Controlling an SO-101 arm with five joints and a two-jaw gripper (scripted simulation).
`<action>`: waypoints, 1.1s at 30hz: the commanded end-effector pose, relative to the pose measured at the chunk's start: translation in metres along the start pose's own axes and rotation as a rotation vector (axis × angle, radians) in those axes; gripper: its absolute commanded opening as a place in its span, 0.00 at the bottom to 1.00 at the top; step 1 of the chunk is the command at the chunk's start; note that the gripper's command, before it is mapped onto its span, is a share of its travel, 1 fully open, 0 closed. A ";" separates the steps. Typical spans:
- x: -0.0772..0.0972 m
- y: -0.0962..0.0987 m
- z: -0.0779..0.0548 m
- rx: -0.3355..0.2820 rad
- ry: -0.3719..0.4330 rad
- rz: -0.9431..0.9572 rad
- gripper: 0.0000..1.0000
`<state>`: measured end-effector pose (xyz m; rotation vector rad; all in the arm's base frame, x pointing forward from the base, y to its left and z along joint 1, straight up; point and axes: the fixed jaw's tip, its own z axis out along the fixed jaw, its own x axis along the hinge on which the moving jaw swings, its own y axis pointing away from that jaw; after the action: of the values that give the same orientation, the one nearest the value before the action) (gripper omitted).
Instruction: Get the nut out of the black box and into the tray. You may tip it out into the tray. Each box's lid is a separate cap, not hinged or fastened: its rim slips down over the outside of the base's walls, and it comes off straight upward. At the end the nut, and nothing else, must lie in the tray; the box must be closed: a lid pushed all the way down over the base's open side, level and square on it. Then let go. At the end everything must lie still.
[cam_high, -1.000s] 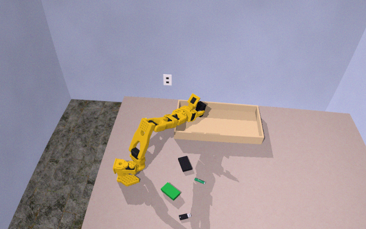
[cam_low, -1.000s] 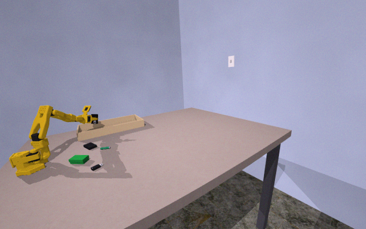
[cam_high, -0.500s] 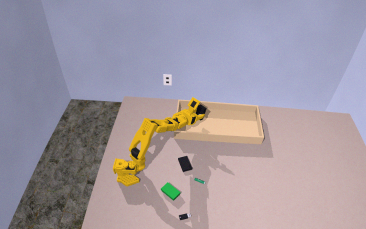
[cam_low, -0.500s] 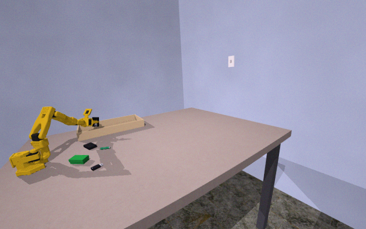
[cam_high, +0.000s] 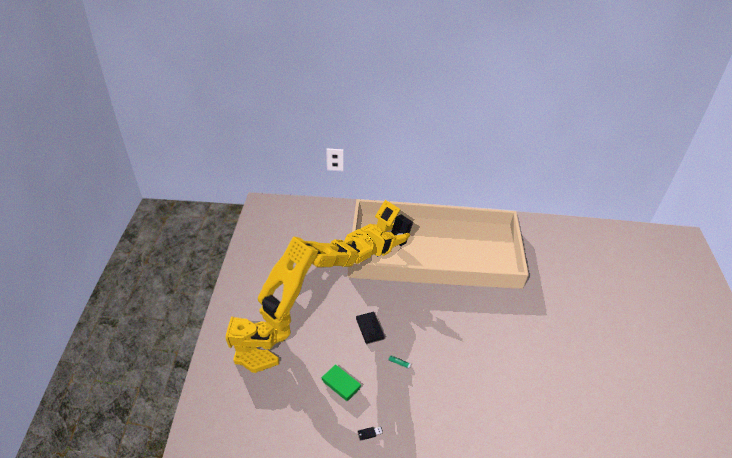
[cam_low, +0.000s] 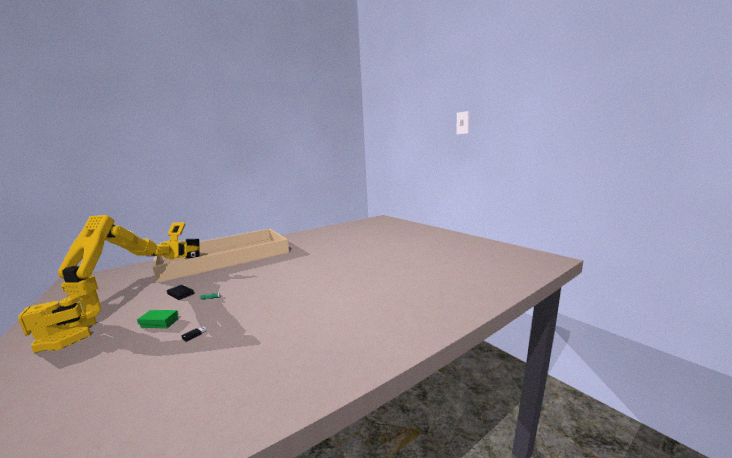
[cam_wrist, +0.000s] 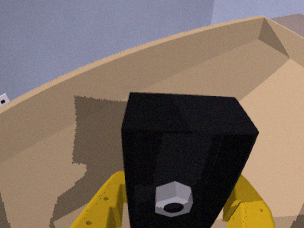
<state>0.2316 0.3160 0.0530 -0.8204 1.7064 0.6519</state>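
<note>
My gripper (cam_high: 398, 232) (cam_wrist: 181, 175) is shut on the black box's base (cam_high: 402, 224) (cam_low: 192, 244) (cam_wrist: 190, 115), one finger on each side. It holds the base tilted over the left part of the wooden tray (cam_high: 439, 276) (cam_low: 226, 262) (cam_wrist: 272, 35), near the back wall. The base's open side faces the wrist camera. The grey nut (cam_wrist: 173, 198) shows inside the base. No nut shows on the visible tray floor; part of that floor is hidden. The black lid (cam_high: 369, 327) (cam_low: 180, 292) lies apart on the table, in front of the tray.
A closed-looking green box (cam_high: 341, 382) (cam_low: 157, 318) sits on the table to the right of the arm's foot. A small green-and-white stick (cam_high: 399, 361) (cam_low: 209, 295) lies near the black lid. A black USB stick (cam_high: 369, 433) (cam_low: 193, 333) lies in front of the green box.
</note>
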 end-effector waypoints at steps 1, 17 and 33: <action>-0.024 -0.004 0.003 0.010 -0.097 -0.009 0.20; -0.016 -0.005 0.004 0.012 -0.097 -0.013 0.20; -0.014 -0.005 0.005 0.013 -0.097 -0.013 0.20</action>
<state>0.2321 0.3142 0.0403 -0.8212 1.7032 0.6458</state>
